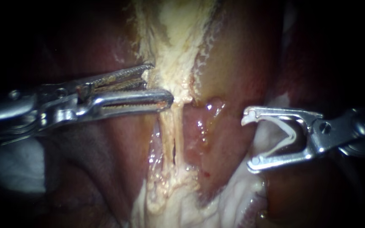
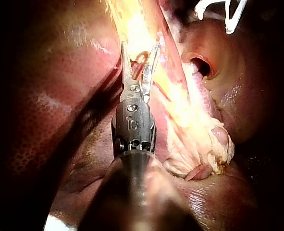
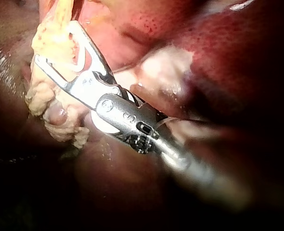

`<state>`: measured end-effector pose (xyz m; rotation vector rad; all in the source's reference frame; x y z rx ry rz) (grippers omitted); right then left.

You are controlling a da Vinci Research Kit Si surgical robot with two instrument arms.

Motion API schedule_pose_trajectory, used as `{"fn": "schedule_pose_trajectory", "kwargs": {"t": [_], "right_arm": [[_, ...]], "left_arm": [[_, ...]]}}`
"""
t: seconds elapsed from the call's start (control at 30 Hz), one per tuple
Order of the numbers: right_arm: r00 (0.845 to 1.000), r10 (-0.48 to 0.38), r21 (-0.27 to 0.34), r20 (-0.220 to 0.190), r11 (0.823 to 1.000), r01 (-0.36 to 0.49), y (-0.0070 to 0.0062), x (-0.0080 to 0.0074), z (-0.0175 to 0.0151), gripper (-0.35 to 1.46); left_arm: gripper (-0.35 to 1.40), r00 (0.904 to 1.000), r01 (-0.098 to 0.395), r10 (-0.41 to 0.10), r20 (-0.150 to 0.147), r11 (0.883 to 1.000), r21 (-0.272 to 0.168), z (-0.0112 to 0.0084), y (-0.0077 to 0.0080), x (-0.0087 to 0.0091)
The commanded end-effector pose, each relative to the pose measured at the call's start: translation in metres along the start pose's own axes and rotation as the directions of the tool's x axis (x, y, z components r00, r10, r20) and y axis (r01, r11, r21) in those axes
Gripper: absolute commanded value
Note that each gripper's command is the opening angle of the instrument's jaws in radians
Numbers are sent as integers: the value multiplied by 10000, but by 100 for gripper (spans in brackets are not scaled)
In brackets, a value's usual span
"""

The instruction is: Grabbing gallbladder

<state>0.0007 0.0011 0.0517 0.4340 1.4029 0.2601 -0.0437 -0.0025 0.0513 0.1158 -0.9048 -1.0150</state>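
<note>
At the middle of the endoscope view, the hand of the left instrument [image 1: 161, 83] stands partly open; its two serrated jaws are parted by a clear gap, their tips against the edge of the pale fatty band [image 1: 170, 46] that runs down the field, and nothing is pinched between them. Just beyond that band, on the side away from the shaft, lies an olive-tan swelling that is most likely the gallbladder [image 1: 233, 59], with dark liver [image 1: 123, 143] flanking it; the grab is judged not yet made. Well apart, the right instrument [image 1: 250, 140] holds its hand wide, a white clip [image 1: 290, 131] seated between the jaws and touching both.

Several things could go wrong from here. If the left hand closes where it stands, it would likely take only the frayed pale fringe, and so thin a bite could tear away under pull; a deeper reach with the teeth bared might prick the gallbladder wall and spill its contents; the lower jaw sits just above a thin strand [image 1: 172, 135] that looks split along its length, so a downward slip could rip it further; the right instrument, if it drifted inward, could snag the moist pink tissue [image 1: 208, 126] near it or shed its clip.
</note>
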Motion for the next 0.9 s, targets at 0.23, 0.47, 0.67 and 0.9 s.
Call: {"fn": "schedule_pose_trajectory", "kwargs": {"t": [0.23, 0.47, 0.67, 0.9], "right_arm": [[10000, 2, 0, -1, 10000, -2, 0, 0, 0, 57], [10000, 3, -1, 0, 10000, -3, 0, 0, 0, 57], [10000, 4, -5, -1, 10000, -4, 0, 0, 0, 57], [10000, 6, -9, -3, 10000, -6, 1, 0, 1, 57]], "left_arm": [[-35, 9989, 20, -29, -475, 9998, -183, 10, 7, 4], [-35, 9949, 155, -185, -987, 9994, -316, 8, 9, 4], [-35, 9949, 176, -211, -983, 9992, -359, 7, 7, 4], [-35, 9948, 201, -237, -988, 9991, -378, 5, 4, 0]]}}
